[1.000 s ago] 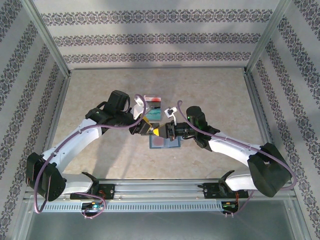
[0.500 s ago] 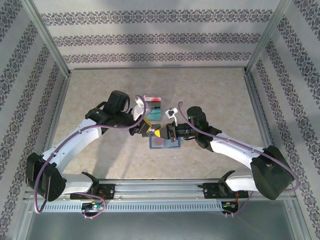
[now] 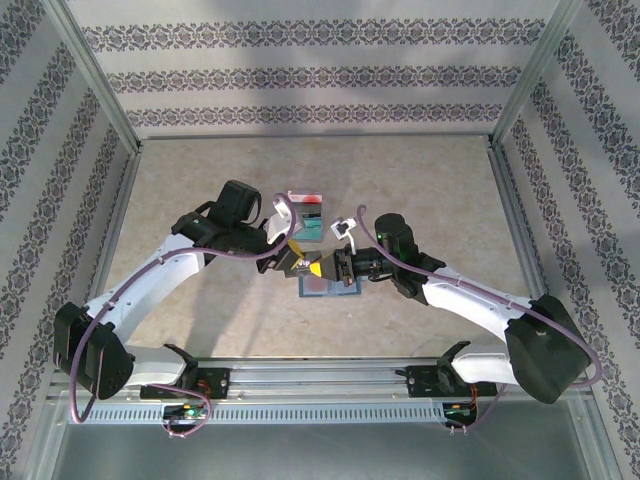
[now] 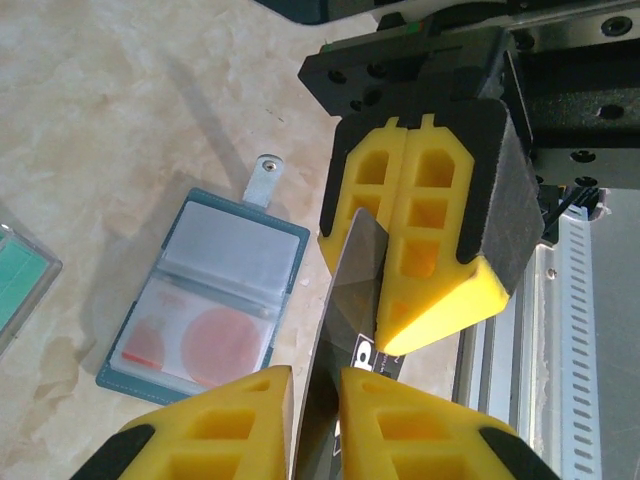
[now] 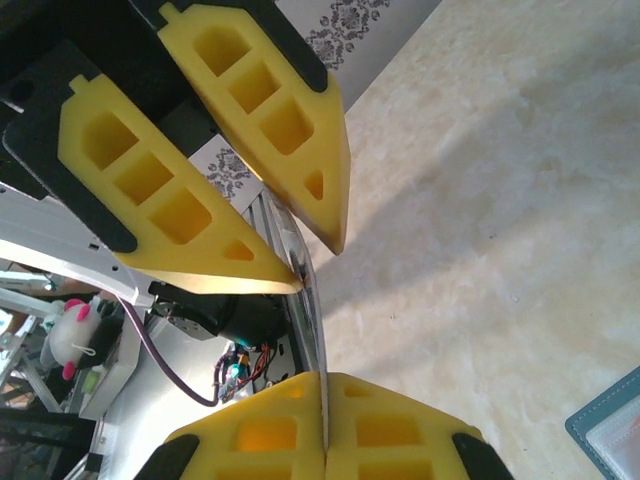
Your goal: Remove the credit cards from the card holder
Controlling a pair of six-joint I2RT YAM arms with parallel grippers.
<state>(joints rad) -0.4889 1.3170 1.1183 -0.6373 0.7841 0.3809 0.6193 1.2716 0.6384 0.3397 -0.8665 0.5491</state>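
The card holder (image 4: 205, 300) lies open and flat on the table, slate-blue, with clear pockets showing red circles; it also lies under the grippers (image 3: 328, 285). My right gripper (image 5: 325, 380) is shut on a dark credit card (image 4: 355, 270) and holds it on edge above the table. My left gripper (image 4: 315, 375) faces it with its jaws a little apart on either side of that card's other end. One left fingertip (image 5: 295, 280) touches the card; the other stands just off it. Two more credit cards (image 3: 308, 213), red-and-white and teal-green, lie behind the holder.
The teal card's edge (image 4: 15, 285) shows left of the holder. A metal rail (image 3: 320, 380) with both arm bases runs along the near edge. Patterned walls (image 3: 310, 75) and frame posts close in the table's back and sides. Open tabletop (image 3: 420, 180) lies at back right.
The left jaws have narrowed around the dark card held by the right gripper. Both grippers have shifted slightly toward the near side. The holder has stayed put.
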